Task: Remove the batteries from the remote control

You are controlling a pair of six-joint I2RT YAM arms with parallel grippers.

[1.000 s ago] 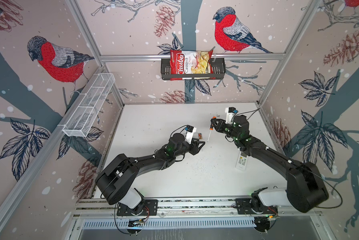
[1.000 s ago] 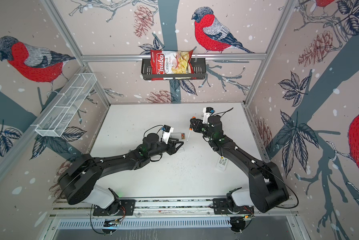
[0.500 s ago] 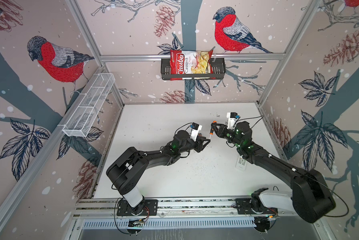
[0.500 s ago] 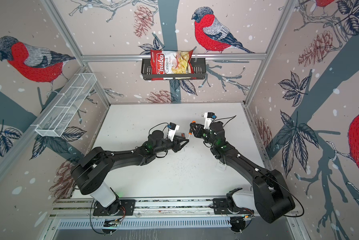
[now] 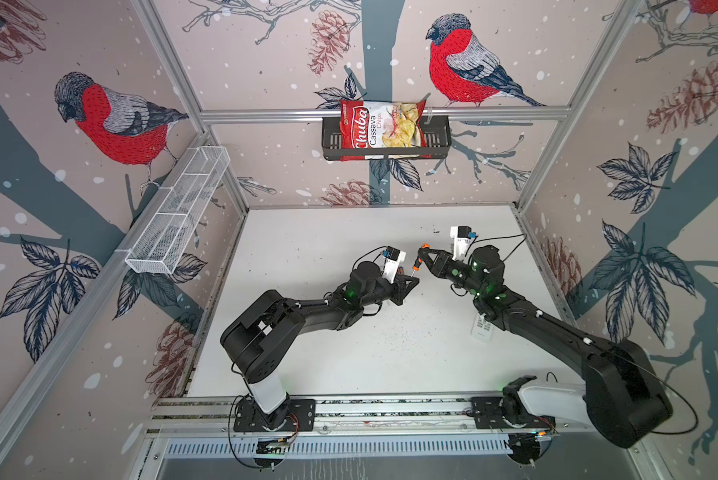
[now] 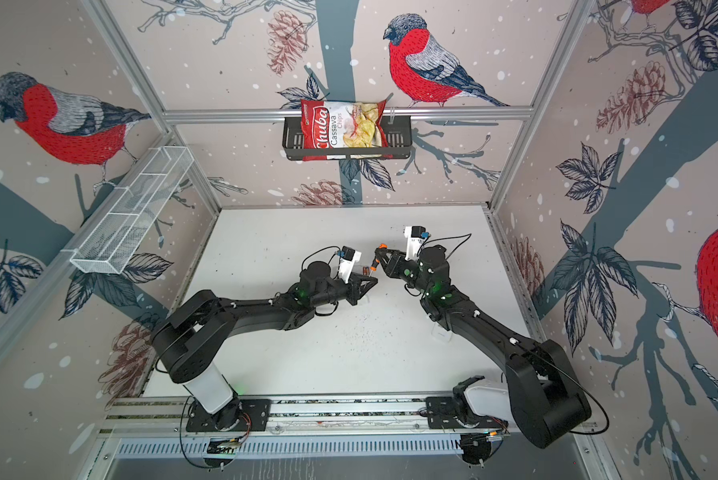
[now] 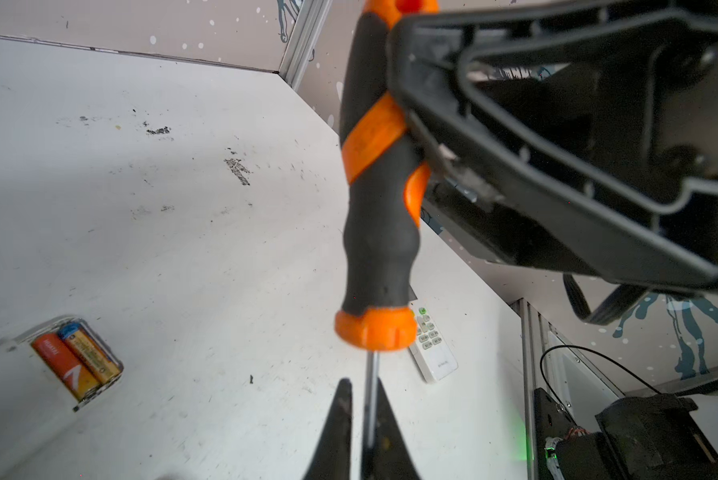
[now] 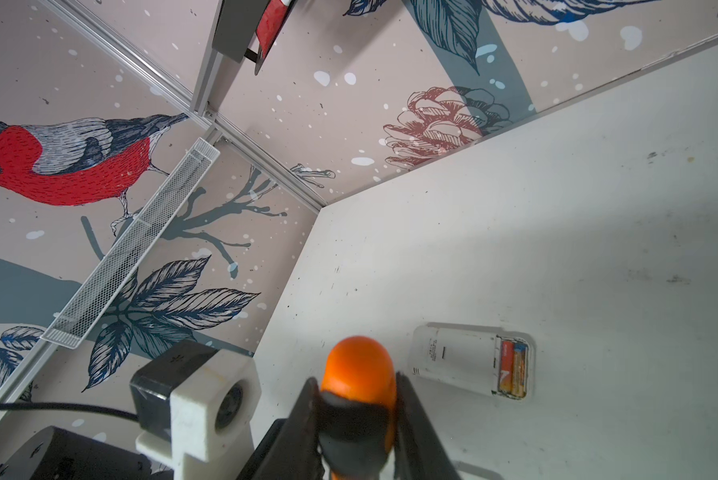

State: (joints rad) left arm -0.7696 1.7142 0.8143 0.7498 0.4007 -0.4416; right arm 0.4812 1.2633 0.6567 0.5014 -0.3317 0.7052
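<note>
Two batteries (image 7: 76, 365) side by side in the open compartment of a white remote (image 8: 452, 353), which lies back-up on the table (image 7: 182, 208). Neither tool touches them. Right tool (image 8: 357, 401) clamped on the screwdriver (image 7: 380, 208) handle; left tool (image 7: 362, 399) pinched together on its metal shaft. A second remote (image 7: 434, 349) lies buttons-up, apart.
</note>
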